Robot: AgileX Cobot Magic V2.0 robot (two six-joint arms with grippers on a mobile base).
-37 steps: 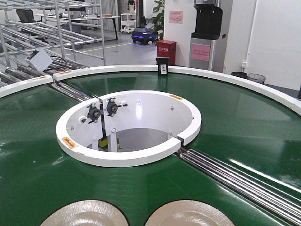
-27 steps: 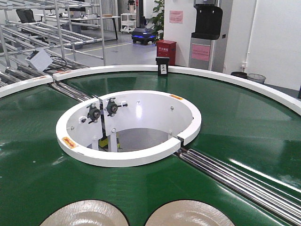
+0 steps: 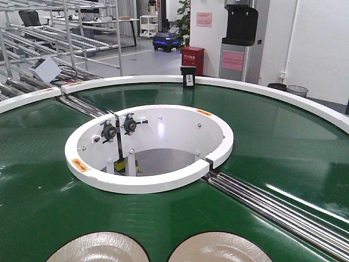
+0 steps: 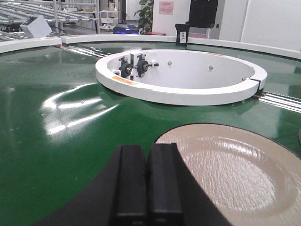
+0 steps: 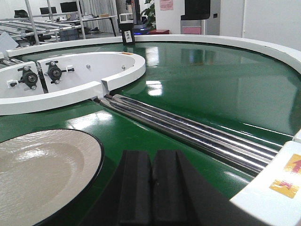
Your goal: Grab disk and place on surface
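We see two beige disks lying flat on the green conveyor belt (image 3: 43,180), on the 6 o'clock side of the white ring (image 3: 147,183). The left disk (image 3: 98,248) and the right disk (image 3: 221,252) sit just beside each other, not touching. Our left pincer (image 4: 148,155) is narrow, fingers pressed together and holding nothing, with the left disk near at its 2 o'clock. Our right pincer (image 5: 153,162) is likewise narrow and empty. The right disk lies at its 10 o'clock and the steel rollers (image 5: 188,127) at its 1 o'clock.
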